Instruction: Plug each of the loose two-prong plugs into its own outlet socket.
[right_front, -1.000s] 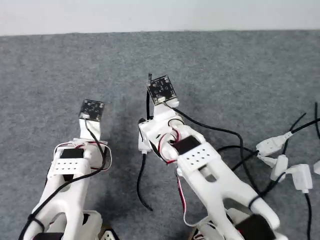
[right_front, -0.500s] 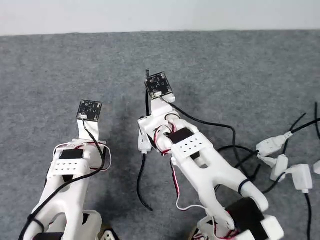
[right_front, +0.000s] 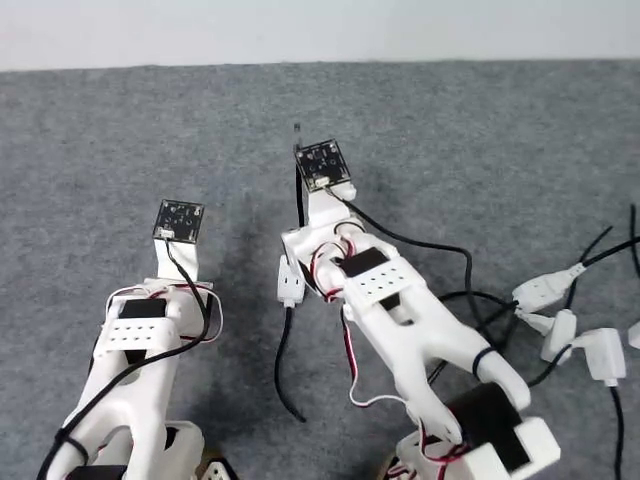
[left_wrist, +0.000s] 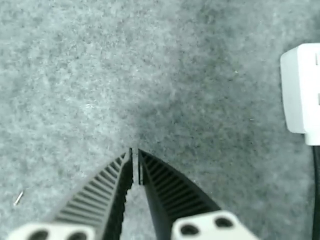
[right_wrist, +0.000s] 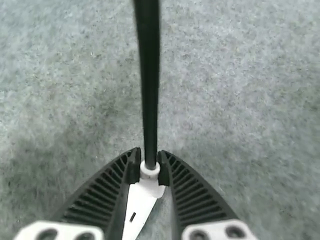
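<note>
Just changed: over the last second the right arm (right_front: 400, 320) has stretched and swung its wrist toward 12 o'clock on the grey mat (right_front: 480, 130). The tip of the black cord (right_front: 298, 190) ahead of it has slid the same way.
Unchanged: the left arm (right_front: 135, 370) has barely moved, apart from a slight shift of its wrist toward 9 o'clock.
Meaning for the task: this looks like a carry under way, with one plug in hand. No plug appears to be seated in a socket yet.
Right jaws: the right gripper (right_wrist: 148, 154) is pinched tight on a white plug (right_wrist: 142, 195).
Plug and jaws: the plug's neck sits right at the fingertips and its body lies back between the fingers. The cord runs straight out beyond the tips, toward 12 o'clock in the high view.
Left jaws: the left gripper (left_wrist: 135, 152) is closed to a hairline gap with nothing between the fingers, over bare mat.
Possible target: a white block (left_wrist: 300, 90) with its own dark lead lies at about 3 o'clock of the left wrist, clear of those jaws. It is probably a socket, though it is cut off at the edge of the view.
Waiting: more loose connectors (right_front: 560, 330) lie tangled at 3 o'clock on the mat, well apart from both grippers.
</note>
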